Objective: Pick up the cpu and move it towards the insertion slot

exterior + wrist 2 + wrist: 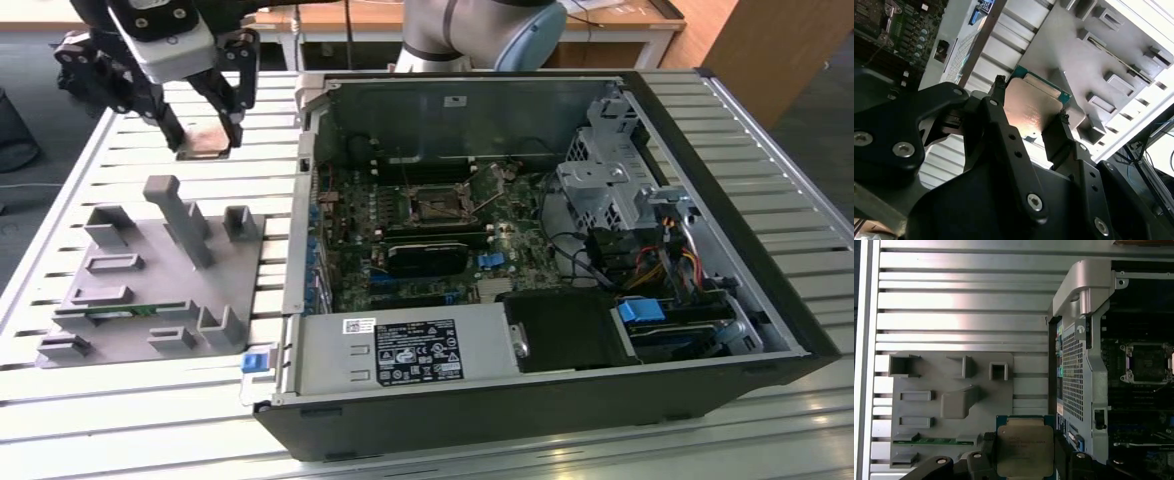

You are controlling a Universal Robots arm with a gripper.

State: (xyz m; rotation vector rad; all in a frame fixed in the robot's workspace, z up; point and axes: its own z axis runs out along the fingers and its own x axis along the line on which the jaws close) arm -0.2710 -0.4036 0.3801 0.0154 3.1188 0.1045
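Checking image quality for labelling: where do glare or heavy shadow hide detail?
Exterior view: the slatted table glares pale at far right. Second wrist view: the cpu shines warmly, and the gripper is dark. First wrist view: bright bands on the slats; the insertion slot sits in shadow.

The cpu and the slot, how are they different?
The cpu has a shiny silvery top; the slot has a dark centre in a metal frame. The cpu is held up in the claw above the slatted table; the slot sits inside the computer case. Both are square.
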